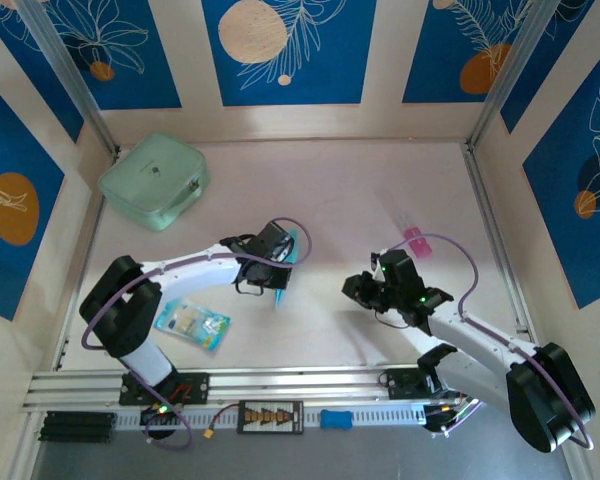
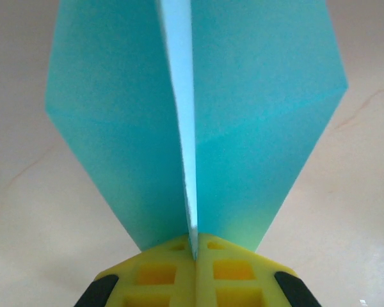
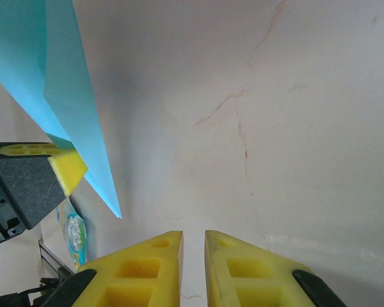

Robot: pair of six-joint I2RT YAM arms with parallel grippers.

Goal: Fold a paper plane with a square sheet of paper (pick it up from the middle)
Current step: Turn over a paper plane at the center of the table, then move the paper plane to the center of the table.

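The paper plane (image 2: 256, 128) is a light-blue folded dart, its two wings spreading left and right of a raised centre ridge. My left gripper (image 2: 196, 246) is shut on that ridge, with the yellow fingers pressed together on the paper. From above, the paper plane (image 1: 291, 258) shows as a slim blue strip at the left gripper (image 1: 280, 258), over the middle of the table. In the right wrist view the paper plane (image 3: 77, 128) hangs at the upper left with its point downward. My right gripper (image 3: 193, 240) stands off to the right of it, its jaws a narrow gap apart with nothing between them.
A mint-green zip pouch (image 1: 155, 180) lies at the back left. A printed blue-and-white packet (image 1: 192, 323) lies beside the left arm's base. A small clear item with a pink end (image 1: 410, 232) lies beyond the right gripper (image 1: 360, 290). Patterned walls enclose the table.
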